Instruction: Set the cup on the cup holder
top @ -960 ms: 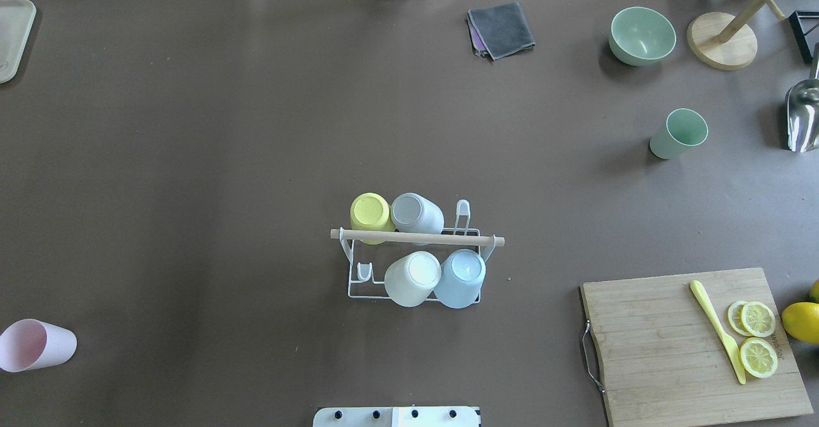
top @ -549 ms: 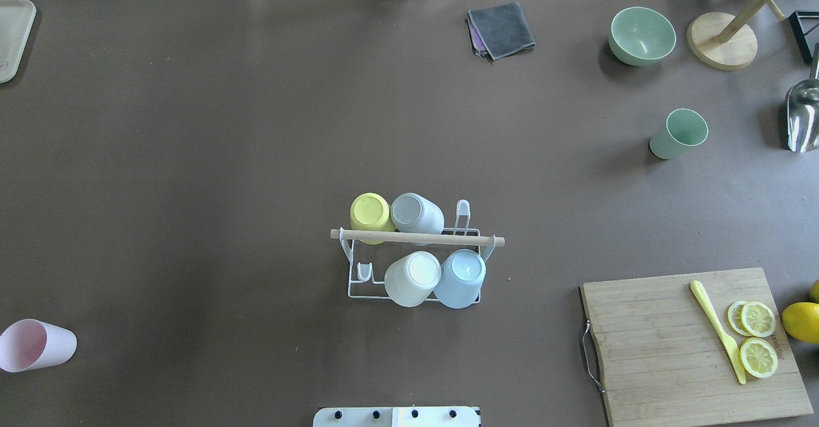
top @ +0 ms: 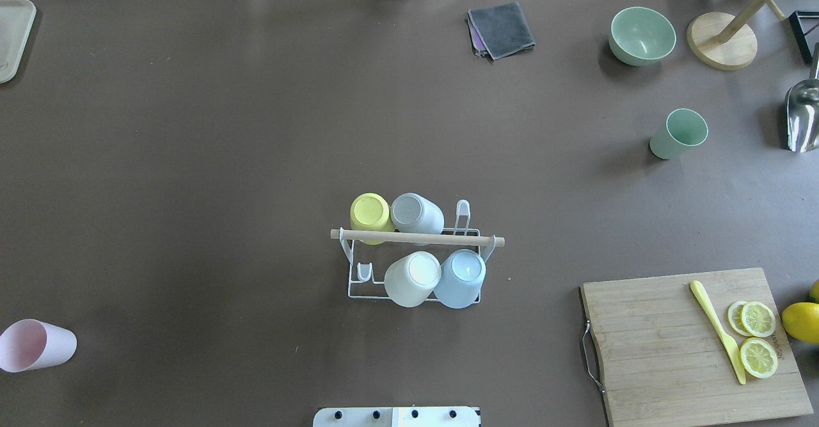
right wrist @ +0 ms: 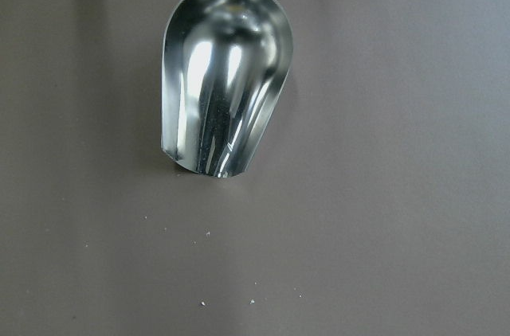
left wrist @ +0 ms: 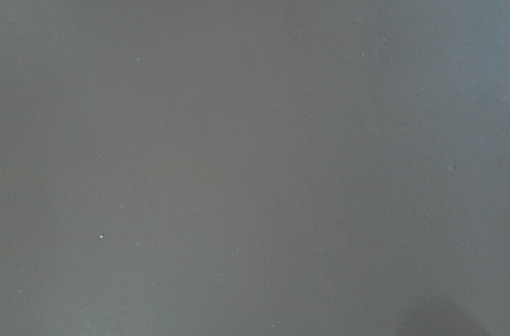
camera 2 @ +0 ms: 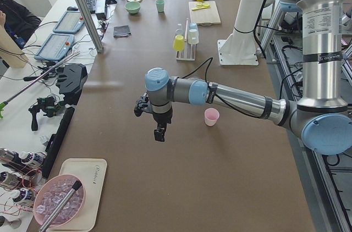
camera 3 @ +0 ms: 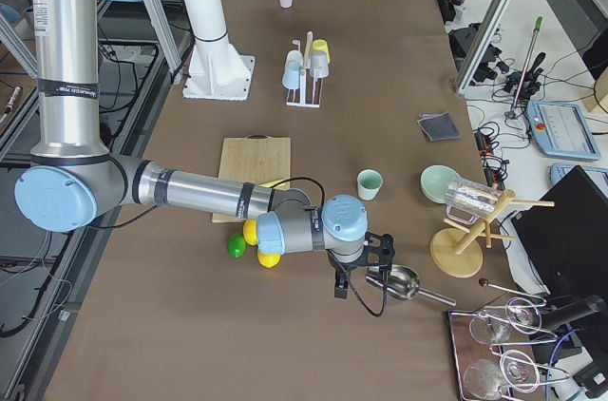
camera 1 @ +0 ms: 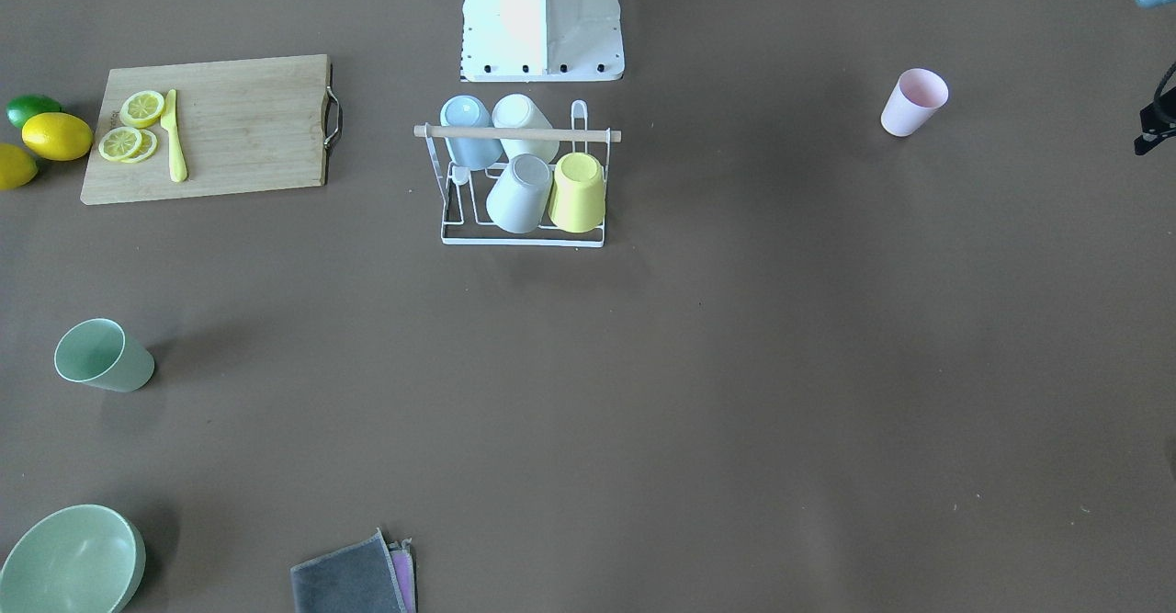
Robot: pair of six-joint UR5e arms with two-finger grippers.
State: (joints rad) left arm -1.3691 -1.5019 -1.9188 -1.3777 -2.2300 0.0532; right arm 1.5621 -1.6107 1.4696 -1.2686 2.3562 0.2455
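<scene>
Stock as I read it from my feeds:

- Cup holder (top: 448,239): centre of the overhead view, slightly low. It carries four upturned cups: yellow cup (top: 371,212) and grey cup (top: 416,212) above the rod, white cup (top: 413,278) and blue cup (top: 459,278) below it.
- Pink cup (top: 35,345): loose at the lower left edge, mouth open, well apart from the holder.
- Green cup (top: 678,134): loose in the upper right, mouth open.
- Left gripper (camera 2: 159,137): centre of the exterior left view, pointing down over the table (left wrist: 255,145), near the pink cup. I cannot tell how its jaws stand, and I see nothing in them.
- Right gripper (camera 3: 340,289): lower centre of the exterior right view, beside a metal scoop (right wrist: 223,81). I cannot tell its jaw state either.
- Cutting board (top: 665,324): lower right, bearing lemon slices (top: 758,337) and a yellow knife (top: 716,328).
</scene>
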